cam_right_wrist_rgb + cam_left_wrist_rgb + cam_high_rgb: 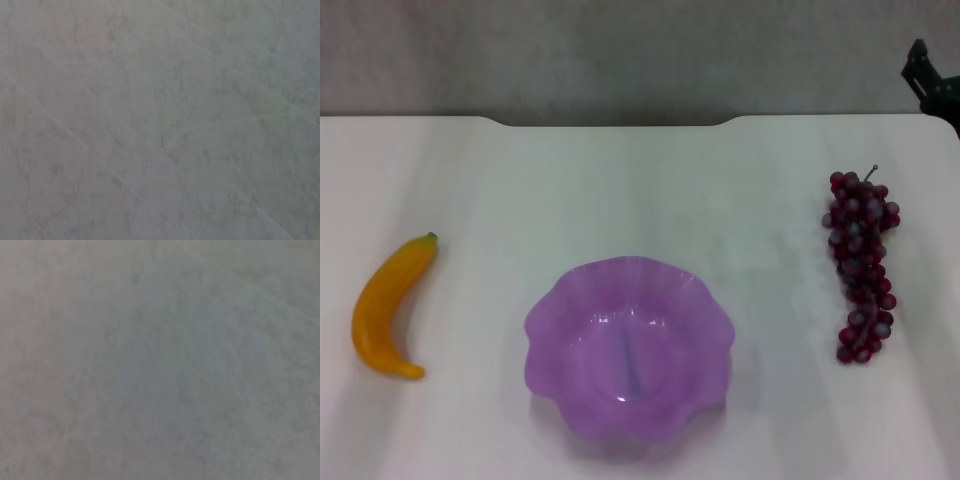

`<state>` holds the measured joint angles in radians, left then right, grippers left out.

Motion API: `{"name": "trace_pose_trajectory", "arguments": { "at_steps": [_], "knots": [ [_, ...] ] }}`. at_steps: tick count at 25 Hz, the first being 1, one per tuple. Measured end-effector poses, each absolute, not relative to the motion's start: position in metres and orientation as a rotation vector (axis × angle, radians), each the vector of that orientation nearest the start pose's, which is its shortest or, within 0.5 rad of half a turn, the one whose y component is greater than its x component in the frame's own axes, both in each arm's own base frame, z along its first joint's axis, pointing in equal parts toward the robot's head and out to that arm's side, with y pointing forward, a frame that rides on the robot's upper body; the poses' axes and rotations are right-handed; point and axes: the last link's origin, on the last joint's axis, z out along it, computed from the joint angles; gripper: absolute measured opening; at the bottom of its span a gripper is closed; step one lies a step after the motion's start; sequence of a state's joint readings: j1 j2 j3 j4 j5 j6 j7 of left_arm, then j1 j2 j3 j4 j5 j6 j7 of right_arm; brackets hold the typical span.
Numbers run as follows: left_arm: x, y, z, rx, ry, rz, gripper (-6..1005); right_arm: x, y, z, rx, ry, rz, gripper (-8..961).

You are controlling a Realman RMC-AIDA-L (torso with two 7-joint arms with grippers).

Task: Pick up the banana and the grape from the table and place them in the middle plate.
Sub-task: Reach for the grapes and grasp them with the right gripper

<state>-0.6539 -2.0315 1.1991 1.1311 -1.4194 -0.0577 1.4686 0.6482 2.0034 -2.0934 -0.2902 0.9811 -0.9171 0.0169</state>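
Currently the plate [629, 347] sits on the table [620, 190] at the near middle of the head view, its wavy purple rim unbroken and nothing lying inside it. Well to its left lies the banana [388, 306], flat on the table, curving from a dark green stem tip at the far end down to a blunt end nearer the robot. It does not touch the plate. Well to the plate's right lies the grape [861, 264], a long dark red bunch stretched away from the robot, its thin stem pointing toward the far edge. It too is apart from the plate.

A dark piece of hardware [932, 78] shows at the far right corner of the head view, above the table's edge; whether it belongs to the right arm cannot be told. Neither gripper shows in any view, so how far each is open cannot be told, nor whether it holds anything. Both wrist views show only a plain mottled grey surface [160, 360].
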Motion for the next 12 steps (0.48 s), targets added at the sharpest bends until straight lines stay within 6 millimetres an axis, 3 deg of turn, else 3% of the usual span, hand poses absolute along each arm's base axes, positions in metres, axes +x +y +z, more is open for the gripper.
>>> {"name": "trace_pose_trajectory", "arguments": {
  "at_steps": [4, 9, 12],
  "knots": [
    [-0.138, 0.477, 0.154, -1.535, -0.315, -0.588, 804, 0.277, 0.427, 0.030, -1.458, 0.551, 0.718, 881],
    [-0.118, 0.460, 0.139, -1.773, -0.316, -0.690, 805, 0.281, 0.425, 0.030, -1.453, 0.556, 0.708, 882],
    [-0.107, 0.456, 0.149, -1.822, -0.361, -0.680, 806, 0.282, 0.425, 0.031, -1.453, 0.556, 0.707, 882]
  ]
}}
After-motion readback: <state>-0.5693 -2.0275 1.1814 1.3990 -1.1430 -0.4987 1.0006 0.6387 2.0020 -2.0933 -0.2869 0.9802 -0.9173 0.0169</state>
